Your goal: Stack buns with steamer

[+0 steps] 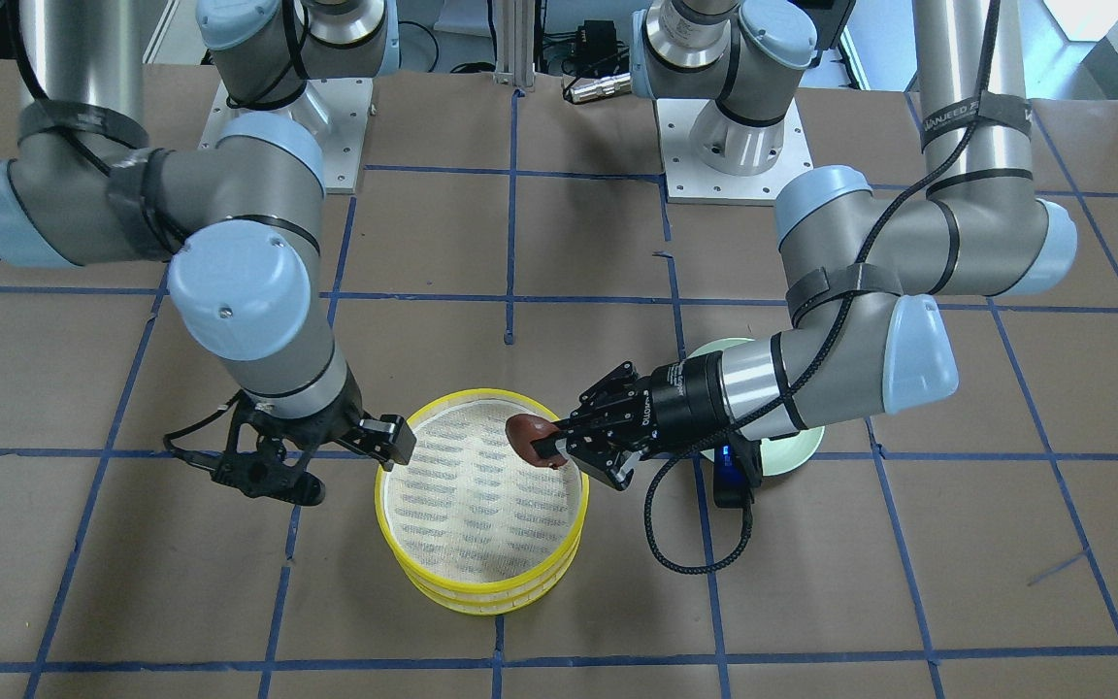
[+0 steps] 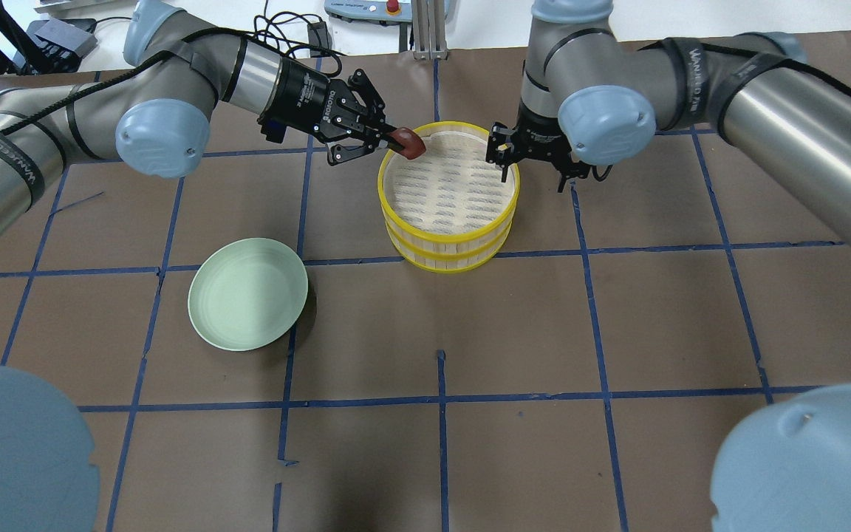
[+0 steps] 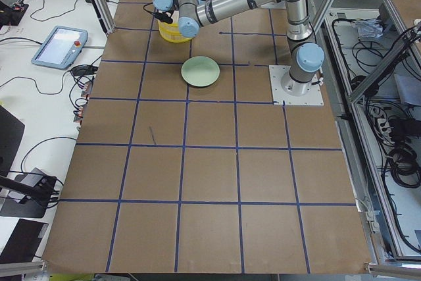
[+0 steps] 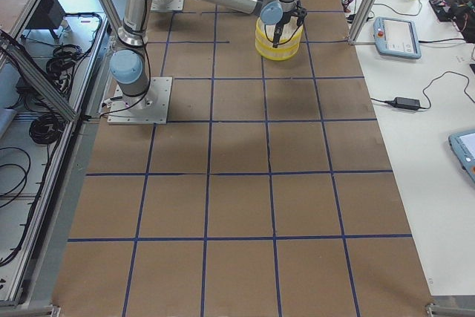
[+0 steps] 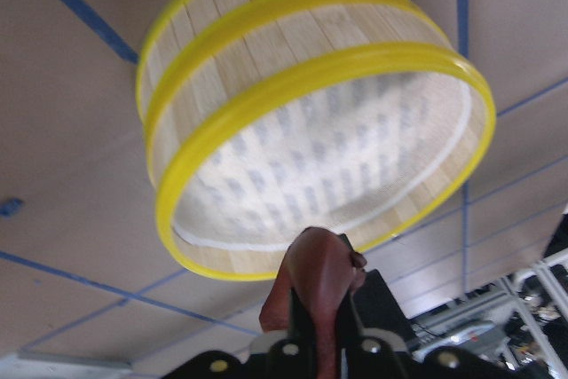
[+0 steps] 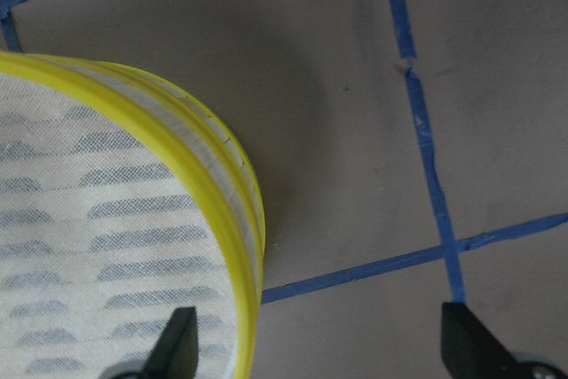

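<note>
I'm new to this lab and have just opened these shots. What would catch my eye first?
The yellow steamer sits between the two arms, and the left end effector holds a dark reddish-brown bun by its rim. Across from it, the right end effector stands open astride the steamer's rim. A pale green plate lies bare on the robot's left side.

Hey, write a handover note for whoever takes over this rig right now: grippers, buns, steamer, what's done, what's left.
Left gripper: shut on the brown bun, held over the steamer rim.
Right gripper: open, straddling the opposite rim.
Plate: empty. White bun: not visible in any view.
Done: brown bun lifted. Left: set it on the top tier's bare mat; find the white bun.
</note>
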{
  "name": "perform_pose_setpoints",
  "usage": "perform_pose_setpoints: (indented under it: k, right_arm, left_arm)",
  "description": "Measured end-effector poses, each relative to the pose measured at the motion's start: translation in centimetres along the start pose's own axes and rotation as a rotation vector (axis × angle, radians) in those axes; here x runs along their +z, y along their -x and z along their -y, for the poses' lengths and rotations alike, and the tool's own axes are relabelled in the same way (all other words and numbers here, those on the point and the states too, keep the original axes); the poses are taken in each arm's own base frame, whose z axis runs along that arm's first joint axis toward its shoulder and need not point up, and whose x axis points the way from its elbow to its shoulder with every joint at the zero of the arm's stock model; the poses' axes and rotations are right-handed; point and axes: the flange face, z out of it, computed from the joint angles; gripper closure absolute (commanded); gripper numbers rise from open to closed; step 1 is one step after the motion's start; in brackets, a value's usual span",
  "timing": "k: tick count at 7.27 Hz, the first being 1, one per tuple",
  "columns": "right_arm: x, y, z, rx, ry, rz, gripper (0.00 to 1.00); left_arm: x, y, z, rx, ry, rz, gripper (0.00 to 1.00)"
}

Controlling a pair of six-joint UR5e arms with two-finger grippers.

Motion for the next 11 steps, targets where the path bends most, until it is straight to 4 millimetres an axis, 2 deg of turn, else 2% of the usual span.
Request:
perform_pose_setpoints:
  k: [1, 2, 3, 4, 5, 6, 7, 9, 11]
  right_arm:
    - [-3.8, -3.1, -0.4, -0.030, 0.002, 0.002, 0.00]
    - [-7.9, -5.7, -1.5, -0.053, 0.003, 0.003, 0.00]
    - [-11.9, -7.3, -3.2, -0.070, 0.010, 0.000, 0.00]
    - [-15.6, -7.9, -5.0, -0.089, 0.017, -0.006, 0.00]
    - [-18.3, -8.2, -6.9, -0.110, 0.019, -0.009, 0.00]
    - [-20.1, -8.2, -8.6, -0.132, 0.019, -0.011, 0.00]
    - [-20.7, -8.1, -9.4, -0.153, 0.021, -0.013, 0.00]
    - [-20.7, -8.0, -9.8, -0.173, 0.027, -0.015, 0.00]
    - [-20.1, -7.9, -9.9, -0.178, 0.039, -0.008, 0.00]
  left_arm:
    - [0.4, -0.1, 0.1, -0.008, 0.015, -0.007, 0.00]
    - [0.7, -0.2, 0.1, -0.006, 0.019, -0.008, 0.00]
    - [0.7, -0.2, 0.1, 0.001, 0.018, -0.008, 0.00]
    - [0.7, -0.2, 0.1, 0.011, 0.016, -0.007, 0.00]
    - [0.8, -0.2, 0.1, 0.018, 0.015, -0.007, 0.01]
    - [0.8, -0.2, 0.1, 0.027, 0.010, -0.006, 0.00]
    - [0.6, 0.1, 0.4, 0.077, -0.048, 0.012, 0.00]
    - [-0.8, 1.4, 1.7, 0.336, -0.317, 0.158, 0.01]
    - [-3.0, 2.7, 3.7, 0.684, -0.550, 0.454, 0.01]
